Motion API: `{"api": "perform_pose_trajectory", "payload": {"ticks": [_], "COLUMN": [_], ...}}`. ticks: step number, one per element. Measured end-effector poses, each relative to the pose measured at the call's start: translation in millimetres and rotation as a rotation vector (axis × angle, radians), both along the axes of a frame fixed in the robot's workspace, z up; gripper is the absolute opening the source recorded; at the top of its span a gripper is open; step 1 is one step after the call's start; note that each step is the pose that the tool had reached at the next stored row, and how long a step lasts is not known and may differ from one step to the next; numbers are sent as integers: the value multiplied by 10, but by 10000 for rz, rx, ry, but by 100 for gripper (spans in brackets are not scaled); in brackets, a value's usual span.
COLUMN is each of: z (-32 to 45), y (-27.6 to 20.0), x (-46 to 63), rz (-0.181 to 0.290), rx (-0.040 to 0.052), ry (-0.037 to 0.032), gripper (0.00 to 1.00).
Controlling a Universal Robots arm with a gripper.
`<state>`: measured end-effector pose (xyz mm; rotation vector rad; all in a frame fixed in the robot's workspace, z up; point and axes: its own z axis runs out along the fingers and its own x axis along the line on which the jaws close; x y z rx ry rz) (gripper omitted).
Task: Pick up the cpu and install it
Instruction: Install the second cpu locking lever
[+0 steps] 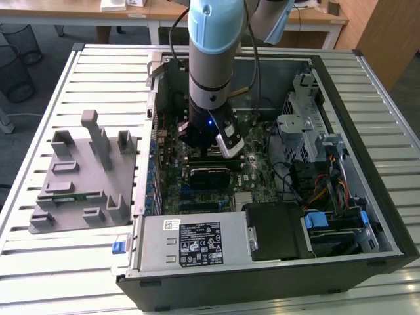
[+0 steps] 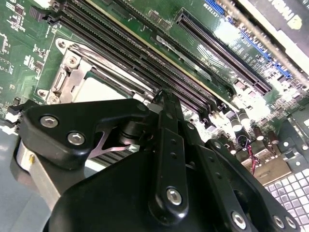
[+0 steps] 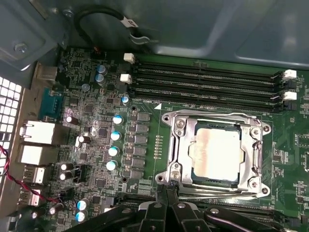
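Observation:
The cpu (image 3: 215, 152) lies flat in the motherboard socket, its silver top showing inside the metal socket frame (image 3: 176, 145). In the second wrist view a pale corner of the cpu (image 2: 94, 92) shows just beyond the black finger links. My gripper (image 3: 166, 200) hovers close over the board beside the socket's edge, its two fingers pressed together with nothing between them. In the exterior view the gripper (image 1: 205, 146) reaches down into the open computer case, above the middle of the motherboard (image 1: 256, 170).
Black memory slots (image 3: 207, 82) run along one side of the socket, and capacitors and ports stand on another side. A power supply (image 1: 190, 239) and drive cage (image 1: 328, 223) fill the case's near side. A grey fixture plate (image 1: 85, 177) sits at the exterior view's left.

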<state>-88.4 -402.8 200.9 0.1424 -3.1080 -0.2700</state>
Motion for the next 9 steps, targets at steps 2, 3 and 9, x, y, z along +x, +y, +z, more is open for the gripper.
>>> {"api": "perform_pose_trajectory", "payload": {"ticks": [2,3,9], "z": [-7,-10,-29], "y": [0,0,0], "x": [-4,-6,-19], "rz": [-1,-1,0], "rx": [19,25,158], "ry": [-2,0,-1], "gripper": [11,11,11]}}
